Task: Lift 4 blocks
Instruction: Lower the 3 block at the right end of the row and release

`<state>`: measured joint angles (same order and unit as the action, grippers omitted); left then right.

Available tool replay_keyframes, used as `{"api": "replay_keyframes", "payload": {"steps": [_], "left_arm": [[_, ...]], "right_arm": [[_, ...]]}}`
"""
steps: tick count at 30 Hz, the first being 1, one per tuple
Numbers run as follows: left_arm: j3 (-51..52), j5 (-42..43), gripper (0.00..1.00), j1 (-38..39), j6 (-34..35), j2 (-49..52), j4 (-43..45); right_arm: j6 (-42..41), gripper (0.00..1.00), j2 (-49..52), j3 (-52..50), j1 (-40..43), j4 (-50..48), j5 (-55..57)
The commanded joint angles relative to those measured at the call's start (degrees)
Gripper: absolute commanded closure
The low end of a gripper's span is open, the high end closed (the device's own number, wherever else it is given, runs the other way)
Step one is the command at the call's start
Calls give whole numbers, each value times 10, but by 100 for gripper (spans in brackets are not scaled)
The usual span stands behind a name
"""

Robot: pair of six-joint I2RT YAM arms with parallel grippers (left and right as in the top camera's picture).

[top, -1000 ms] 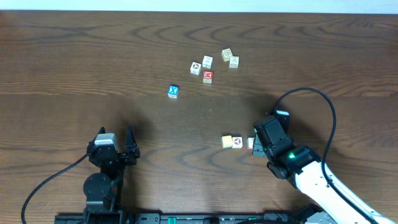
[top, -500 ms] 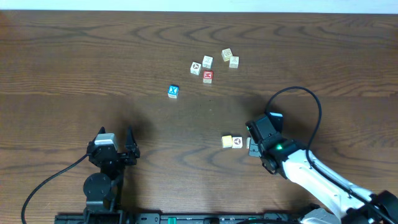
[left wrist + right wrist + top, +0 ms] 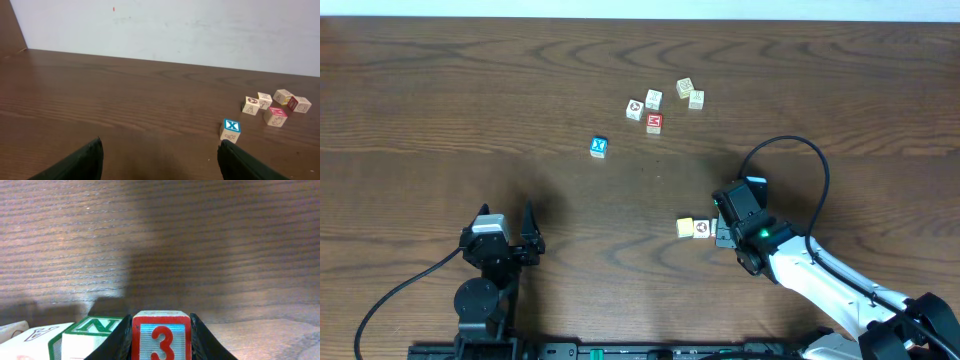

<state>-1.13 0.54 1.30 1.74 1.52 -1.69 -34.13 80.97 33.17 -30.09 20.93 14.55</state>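
I think this is a robot lab: a dark wooden table (image 3: 420, 80) against a plain white wall (image 3: 200, 30) on the far side, two cabled arms (image 3: 820, 285) near.

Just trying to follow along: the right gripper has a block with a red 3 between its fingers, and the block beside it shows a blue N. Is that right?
Not quite. The letter on the N block is green, not blue, as the right wrist view shows. The rest holds: the right gripper has the red 3 block between its fingers, with the N block beside it.
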Motion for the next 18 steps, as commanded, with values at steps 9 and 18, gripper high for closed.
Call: {"api": "replay_keyframes", "payload": {"steps": [9,18], "left_arm": [[9,-11,27,2,7,0,-25],[9,-11,26,2,7,0,-25]], "right_arm": [[32,97,10,-3,-4,0,-57],[44,92,10,-3,-4,-1,-60]]}}
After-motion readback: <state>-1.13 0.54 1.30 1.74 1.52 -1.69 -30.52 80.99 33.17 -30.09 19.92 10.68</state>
